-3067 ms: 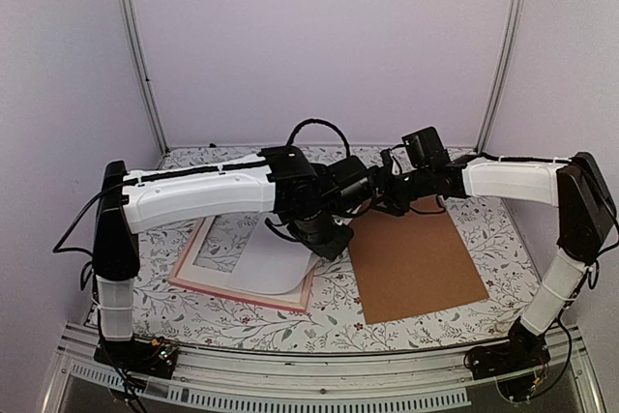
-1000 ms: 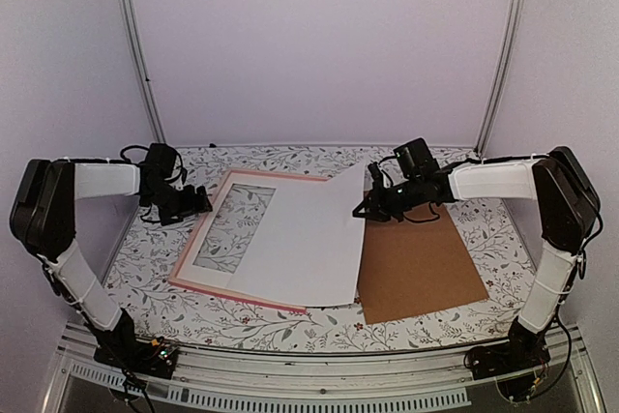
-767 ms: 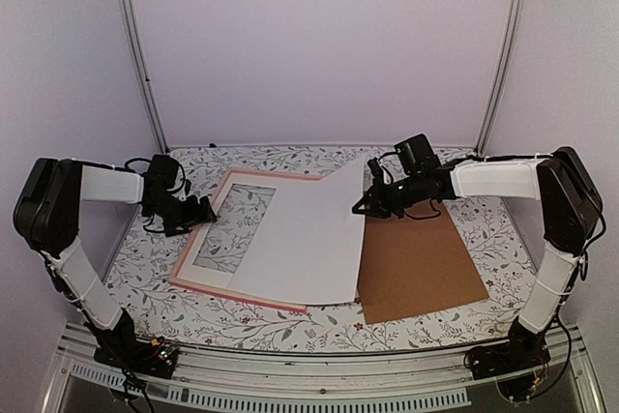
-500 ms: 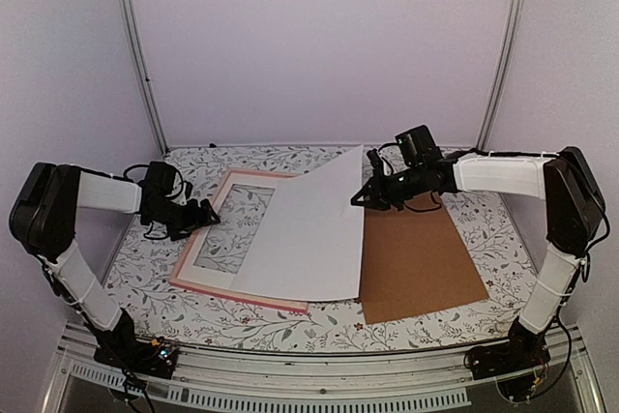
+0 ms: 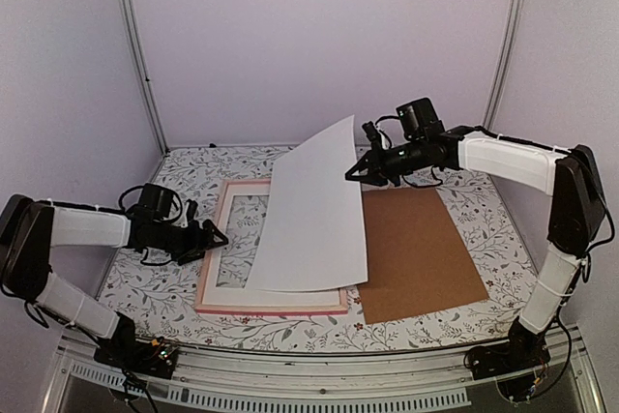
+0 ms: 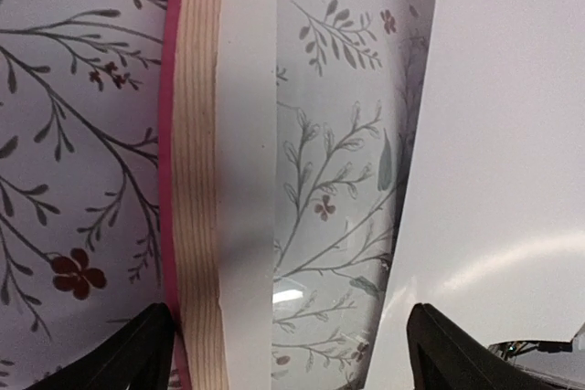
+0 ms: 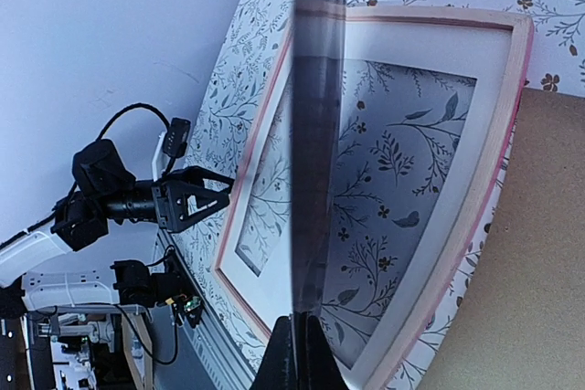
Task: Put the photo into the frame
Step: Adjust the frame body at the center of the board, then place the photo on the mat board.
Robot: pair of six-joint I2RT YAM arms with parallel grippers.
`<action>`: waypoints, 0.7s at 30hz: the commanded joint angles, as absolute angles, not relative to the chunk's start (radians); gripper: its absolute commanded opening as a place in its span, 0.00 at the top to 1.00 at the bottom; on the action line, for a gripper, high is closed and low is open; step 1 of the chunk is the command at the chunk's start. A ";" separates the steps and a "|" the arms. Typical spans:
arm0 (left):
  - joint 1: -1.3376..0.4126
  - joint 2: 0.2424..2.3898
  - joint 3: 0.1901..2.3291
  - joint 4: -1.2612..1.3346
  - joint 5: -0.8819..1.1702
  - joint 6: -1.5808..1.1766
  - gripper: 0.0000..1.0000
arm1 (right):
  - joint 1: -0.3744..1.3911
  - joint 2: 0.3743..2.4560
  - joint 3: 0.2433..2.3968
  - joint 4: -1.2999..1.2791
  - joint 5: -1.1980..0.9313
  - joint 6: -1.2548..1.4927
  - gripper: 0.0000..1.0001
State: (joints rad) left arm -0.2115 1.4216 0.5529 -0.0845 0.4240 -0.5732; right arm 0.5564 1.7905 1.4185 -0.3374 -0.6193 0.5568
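Holding photo (image 5: 314, 210) by its right edge, toward the far end: right gripper (image 5: 352, 174), fingers clenched on the sheet's edge. Sheet is raised and tilted, plain white side to the top camera, far end high, near edge down over the right part of the frame (image 5: 280, 303). Right wrist view shows the sheet edge-on, a thin dark line rising from between the fingers. Frame lies flat on the floral table cloth (image 5: 319, 334): pink outer border, white mat (image 5: 224, 260) inside, cloth pattern visible through the window. Left gripper (image 5: 215, 238) is low at the frame's left rail, fingers released and spread, grasping nothing; in its wrist view one fingertip (image 6: 137, 353) sits outside the pink edge, the other inside over the window. Brown backing board (image 5: 421, 249) lies flat just right of the frame
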 commanded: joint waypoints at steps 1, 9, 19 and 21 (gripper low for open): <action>-0.277 1.325 0.513 -0.034 0.471 -0.643 0.09 | 0.573 1.748 1.494 -0.373 -0.652 0.547 1.00; -0.271 1.138 0.589 -0.210 0.219 -0.615 0.06 | 0.629 1.778 1.599 -0.356 -0.732 0.595 1.00; -0.163 1.043 0.631 -0.258 0.123 -0.624 0.03 | 0.713 1.826 1.695 -0.234 -0.858 0.714 1.00; -0.143 1.014 0.634 -0.262 0.102 -0.634 0.03 | 0.734 1.833 1.697 -0.203 -0.873 0.737 1.00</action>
